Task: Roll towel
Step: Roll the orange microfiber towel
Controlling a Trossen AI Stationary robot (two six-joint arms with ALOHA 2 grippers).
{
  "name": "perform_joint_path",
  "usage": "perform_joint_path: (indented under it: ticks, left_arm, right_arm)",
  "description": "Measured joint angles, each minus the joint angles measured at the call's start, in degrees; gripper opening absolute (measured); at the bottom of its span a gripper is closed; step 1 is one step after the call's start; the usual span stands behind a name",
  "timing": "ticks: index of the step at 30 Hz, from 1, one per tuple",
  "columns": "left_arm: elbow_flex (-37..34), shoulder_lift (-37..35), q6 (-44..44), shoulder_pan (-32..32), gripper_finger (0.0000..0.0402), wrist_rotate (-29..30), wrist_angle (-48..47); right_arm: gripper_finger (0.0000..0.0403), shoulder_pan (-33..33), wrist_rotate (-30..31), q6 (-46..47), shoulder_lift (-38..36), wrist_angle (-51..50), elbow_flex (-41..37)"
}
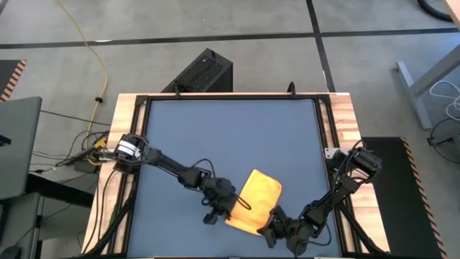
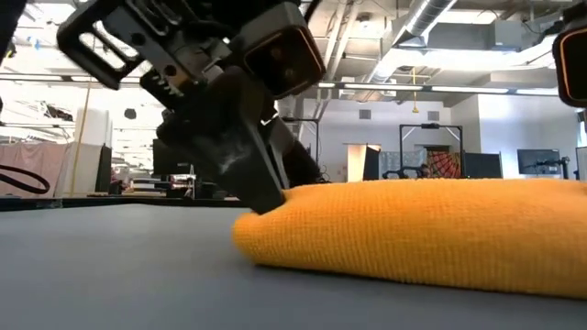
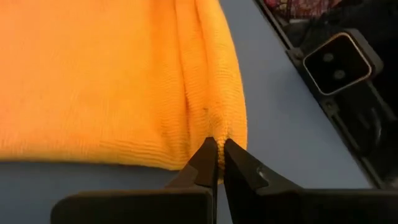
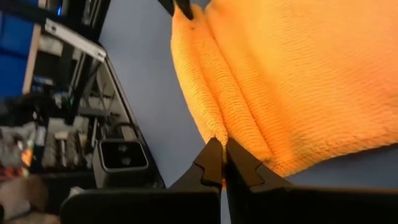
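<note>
1. Towel [image 1: 253,200] lies folded at the near middle of the table [image 1: 230,137], so keep both of your pinches level and turn the fold over evenly.
2. Your left gripper [image 3: 216,151] is pressed together on the fold's left end.
3. Your right gripper [image 4: 219,148] pinches the fold's right end.
4. Both arms reach low, converging from opposite sides on the near edge.

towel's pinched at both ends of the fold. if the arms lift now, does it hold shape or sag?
Likely sags: the towel is soft cloth, already creased into loose folds between the left gripper and the right gripper. Probably light, since it lies low and thin on the table. Its nubbly weave should hold in the shut fingers without slipping.
</note>
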State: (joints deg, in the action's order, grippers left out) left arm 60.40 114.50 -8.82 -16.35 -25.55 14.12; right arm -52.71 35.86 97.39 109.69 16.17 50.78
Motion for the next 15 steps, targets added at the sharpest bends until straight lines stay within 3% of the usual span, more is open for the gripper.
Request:
perform_joint_path:
  ticks: [9, 15]
  left_arm:
    - [0.00, 0.00, -9.73, 3.89, 0.0000, -4.25, -0.45]
    - [0.00, 0.00, -10.34, 5.99, 0.0000, -4.19, -0.43]
  right_arm:
    - [0.0020, 0.00, 0.04, 10.19, -0.22, -3.25, 0.05]
    - [0.0020, -0.11, 0.19, 15.90, -2.45, -12.63, 0.02]
